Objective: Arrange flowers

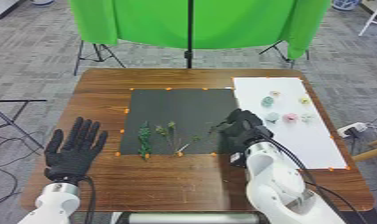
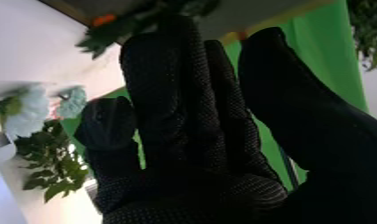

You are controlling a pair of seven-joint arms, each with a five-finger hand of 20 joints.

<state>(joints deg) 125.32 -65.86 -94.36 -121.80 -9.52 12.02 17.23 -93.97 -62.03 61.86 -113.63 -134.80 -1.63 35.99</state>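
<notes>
Head view: the surface (image 1: 100,100) is brown wood with a visible grain. On it lie a dark, flat rectangular mat (image 1: 177,107) and, adjoining it on the right, a white sheet (image 1: 316,150); small orange tape marks (image 1: 179,154) run along the edges. Six small rounded flowers are laid out on the sheet: a teal one (image 1: 267,101), a cream one (image 1: 274,93), a yellow one (image 1: 303,100), a pale blue-green one (image 1: 272,117), a pink one (image 1: 290,117) and a pale one (image 1: 307,118). On the mat's near part lie a leafy green sprig (image 1: 144,137) and, beside it, thin-stemmed greenery (image 1: 173,131). The left robot hand (image 1: 69,159), in black fabric, is open and empty at the left side, fingers straight and spread. The right robot hand (image 1: 246,125) is at the mat's right edge, between the greenery and the flowers. A green cloth (image 1: 202,25) hangs beyond the surface.

Right wrist view: the right robot hand (image 2: 189,150) is open, its textured fingers mostly straight, thumb apart. Dark-leaved foliage (image 2: 103,36) shows near the fingertips; whether it is held, I cannot tell. A ruffled whitish bloom (image 2: 27,112) and a leafy cluster (image 2: 56,167) are also visible.
</notes>
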